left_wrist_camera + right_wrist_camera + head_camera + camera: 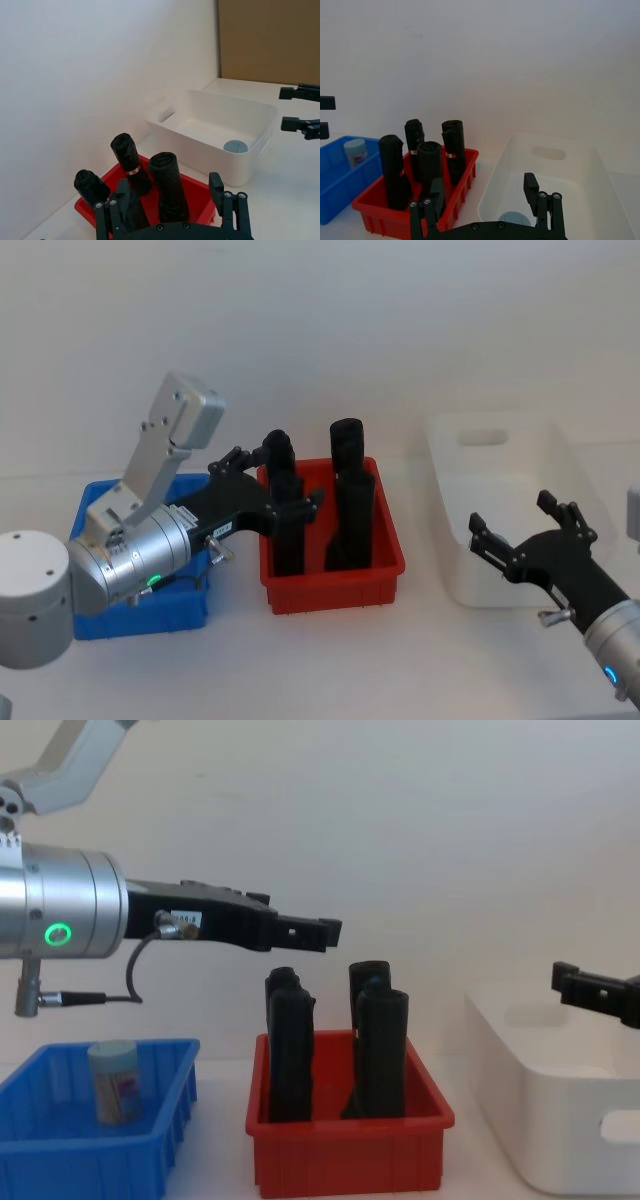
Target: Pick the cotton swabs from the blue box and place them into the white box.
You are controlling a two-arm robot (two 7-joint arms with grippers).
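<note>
One cotton swabs jar (113,1082) stands upright in the blue box (100,1155) at the table's left; the right wrist view shows that jar (355,151) too. Another jar's pale lid (235,146) lies inside the white box (225,170) on the right, its lid (514,218) just below my right gripper. My left gripper (278,480) hangs open and empty above the left part of the red bin. Over the white box (490,585) my right gripper (518,518) is open and empty.
A red bin (335,590) with several tall black rolls (347,455) stands between the two boxes, and the rolls rise well above its rim. A plain white wall is close behind everything.
</note>
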